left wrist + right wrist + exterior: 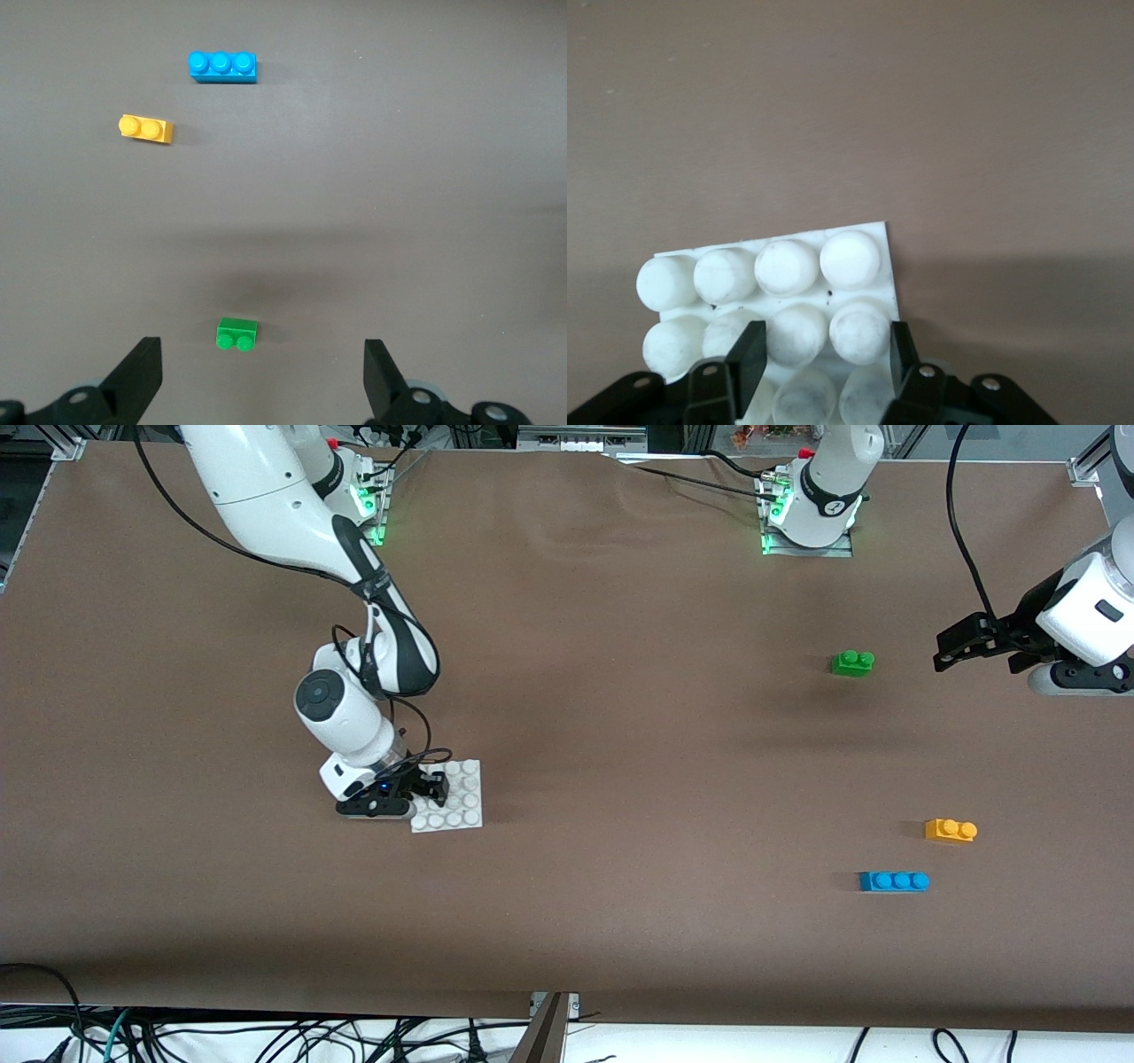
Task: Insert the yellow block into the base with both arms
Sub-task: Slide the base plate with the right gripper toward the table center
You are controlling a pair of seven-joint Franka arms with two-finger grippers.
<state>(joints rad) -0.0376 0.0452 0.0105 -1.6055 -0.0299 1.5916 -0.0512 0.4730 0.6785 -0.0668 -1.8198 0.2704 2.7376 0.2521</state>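
Front view: I see both arms over the brown counter (567, 717), with no bins or containers on it.
Right gripper (416, 790): in the air with the base (461, 802), at the right arm's end of the counter; in the right wrist view the fingers (749, 363) are closed on the base (833, 266), clamped across its studs at the plate's edge.
Base: flat white studded plate held above the counter by the right gripper; nothing sits on its studs that I can see.
Left gripper (952, 651): hangs in the air over the left arm's end of the counter, waiting; in the left wrist view its fingers (142, 372) stand wide apart around the left gripper (261, 376) centre, holding nothing.
Yellow block (951, 830): on the counter, studs up, untouched, nearer the front camera than the green brick (852, 662), roughly at five o'clock from it.
Blue brick (894, 881): near the yellow block, at about seven o'clock from it in the front view.
Left wrist view: I see the green brick (237, 334) close to the fingers, with the yellow block (146, 129) and blue brick (222, 66) well apart from it.
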